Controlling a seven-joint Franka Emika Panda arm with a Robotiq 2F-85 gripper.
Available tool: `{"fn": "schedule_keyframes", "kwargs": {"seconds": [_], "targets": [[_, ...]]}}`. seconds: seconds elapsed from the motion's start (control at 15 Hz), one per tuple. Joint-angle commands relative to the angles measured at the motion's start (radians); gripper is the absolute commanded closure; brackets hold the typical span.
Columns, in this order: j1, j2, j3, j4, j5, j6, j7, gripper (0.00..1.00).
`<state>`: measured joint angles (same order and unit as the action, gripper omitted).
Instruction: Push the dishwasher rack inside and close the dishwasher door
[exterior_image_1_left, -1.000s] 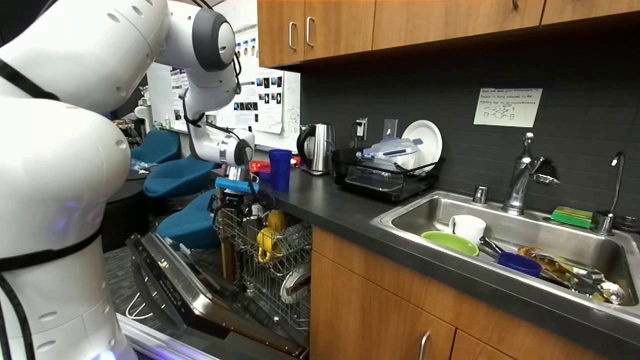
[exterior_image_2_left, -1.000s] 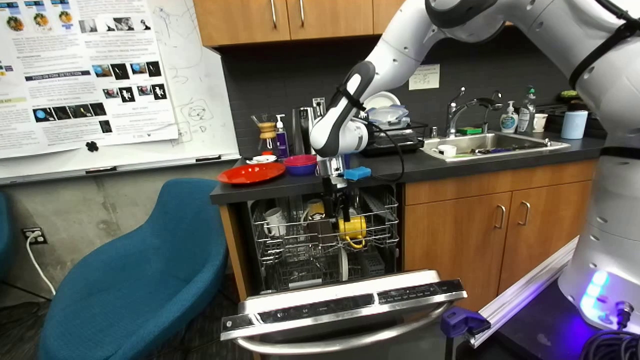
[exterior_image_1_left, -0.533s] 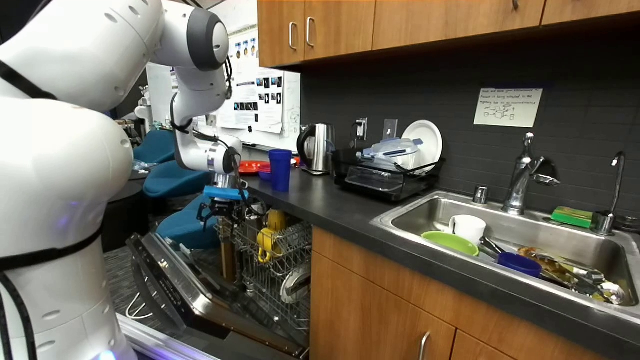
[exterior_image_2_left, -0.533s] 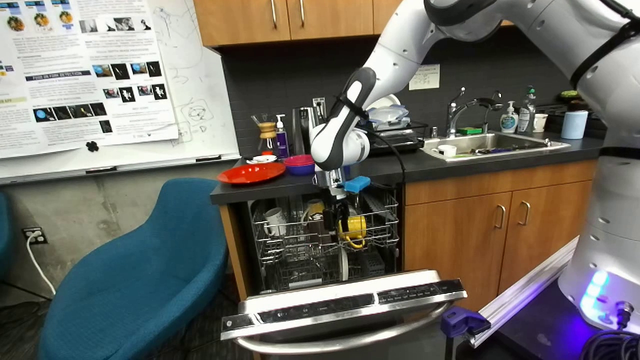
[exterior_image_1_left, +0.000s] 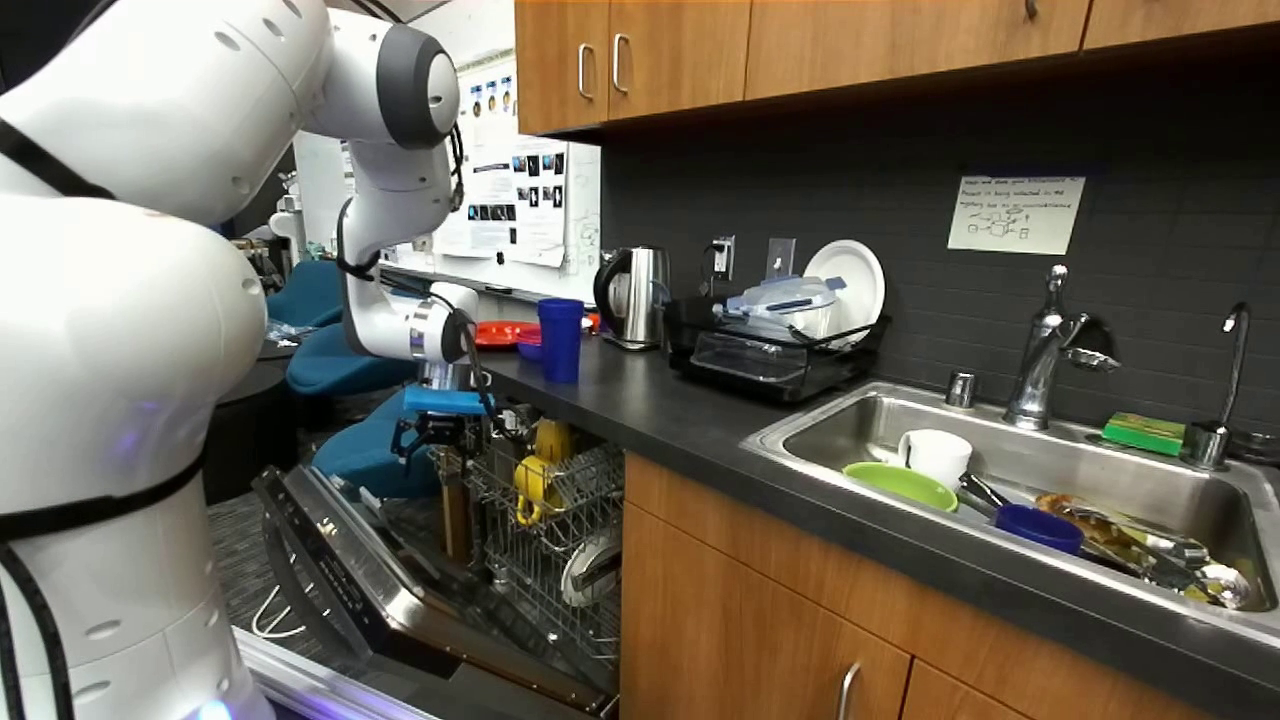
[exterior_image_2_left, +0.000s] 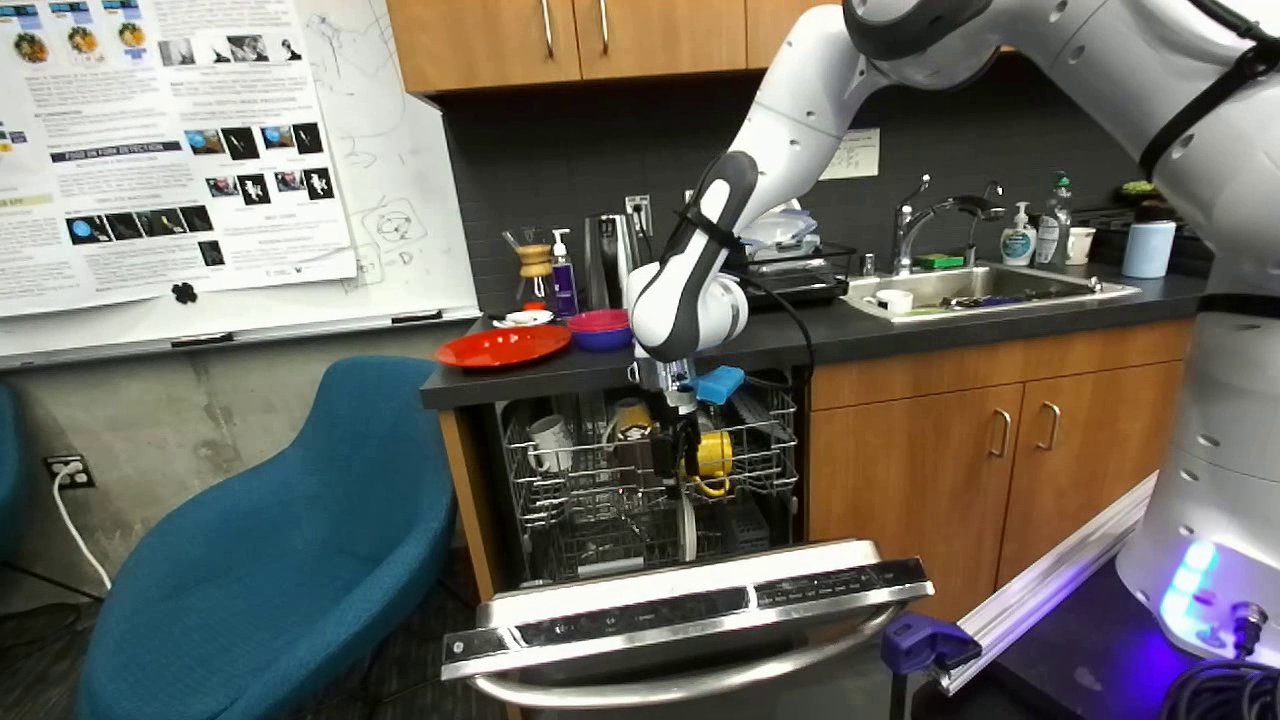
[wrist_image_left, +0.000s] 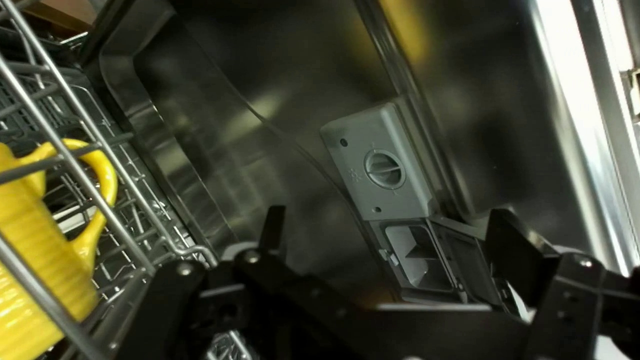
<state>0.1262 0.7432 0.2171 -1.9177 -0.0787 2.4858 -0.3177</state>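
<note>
The dishwasher rack (exterior_image_2_left: 575, 490) is grey wire, pulled partly out under the counter, holding mugs. It also shows in an exterior view (exterior_image_1_left: 505, 505) and at the left of the wrist view (wrist_image_left: 117, 225). The dishwasher door (exterior_image_2_left: 700, 610) hangs partly open, tilted, below and in front of the rack (exterior_image_1_left: 350, 560). Its dark inner face (wrist_image_left: 300, 65) fills much of the wrist view. My gripper (wrist_image_left: 389, 225) is open and empty, fingers wide apart. In both exterior views it (exterior_image_1_left: 430, 437) (exterior_image_2_left: 678, 455) points down just in front of the rack, above the door.
A yellow mug (exterior_image_2_left: 714, 455) sits in the rack close to my gripper. The dark counter edge (exterior_image_2_left: 640, 380) lies just behind my wrist. A blue chair (exterior_image_2_left: 290, 530) stands beside the dishwasher. A blue cup (exterior_image_1_left: 560, 340) and a red plate (exterior_image_2_left: 503, 346) stand on the counter.
My gripper has moved away from the rack toward the door side and then a little lower. The rack and the door have not visibly moved.
</note>
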Motion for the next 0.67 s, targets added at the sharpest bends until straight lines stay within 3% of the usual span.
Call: {"fn": "schedule_keyframes", "kwargs": {"seconds": [0.0,0.6], "targets": [[0.006,0.009,-0.012,-0.016,-0.034,0.067,-0.011,0.00],[0.012,0.065,-0.043,0.000,-0.128,0.182,-0.015,0.00]]}}
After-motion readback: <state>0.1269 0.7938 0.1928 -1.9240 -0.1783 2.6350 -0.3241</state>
